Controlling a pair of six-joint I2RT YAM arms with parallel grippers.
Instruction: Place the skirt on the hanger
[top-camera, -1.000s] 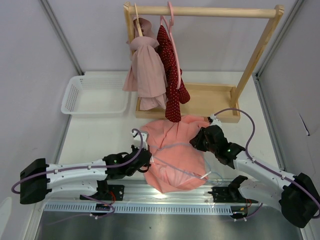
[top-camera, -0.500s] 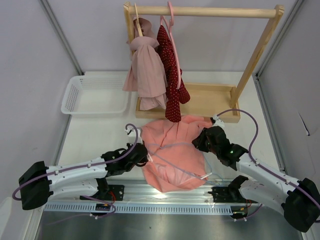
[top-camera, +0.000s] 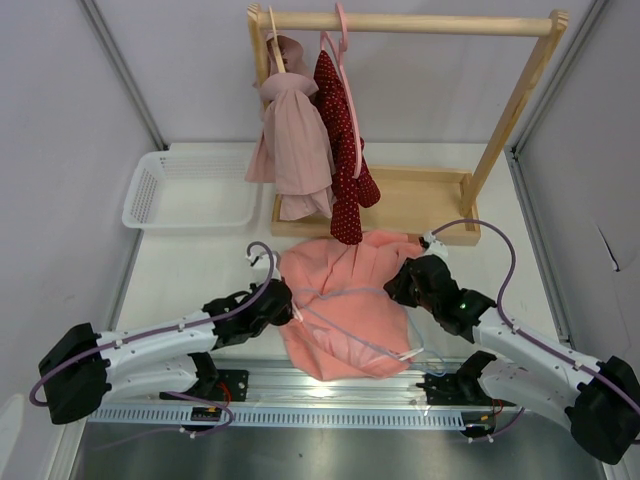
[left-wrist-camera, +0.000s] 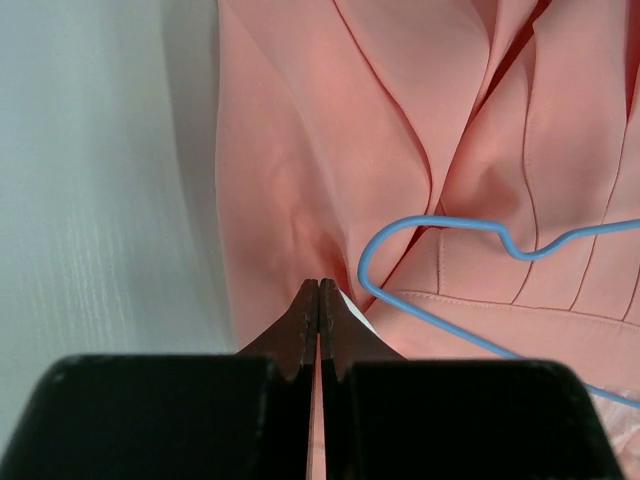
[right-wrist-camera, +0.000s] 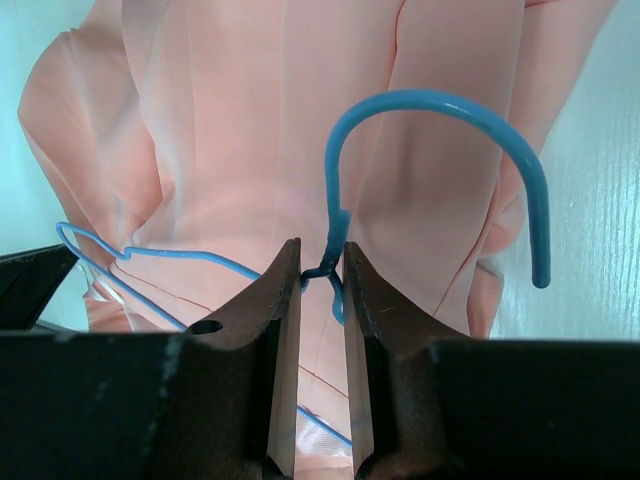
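The salmon-pink skirt lies crumpled on the table in front of the rack. The thin light-blue wire hanger lies on top of it. My left gripper is at the skirt's left edge. In the left wrist view the gripper is shut on a fold of skirt, with a hanger shoulder just to its right. My right gripper is at the skirt's right side. In the right wrist view the gripper is shut on the hanger's twisted neck, with the hook curving above the skirt.
A wooden rack stands behind on its wooden base. It holds a pale pink garment, a dark red dotted garment and a pink plastic hanger. A white basket is at the back left.
My left gripper has moved left and slightly away from me, drawing the skirt's left edge with it. My right gripper has shifted a little and still holds the hanger.
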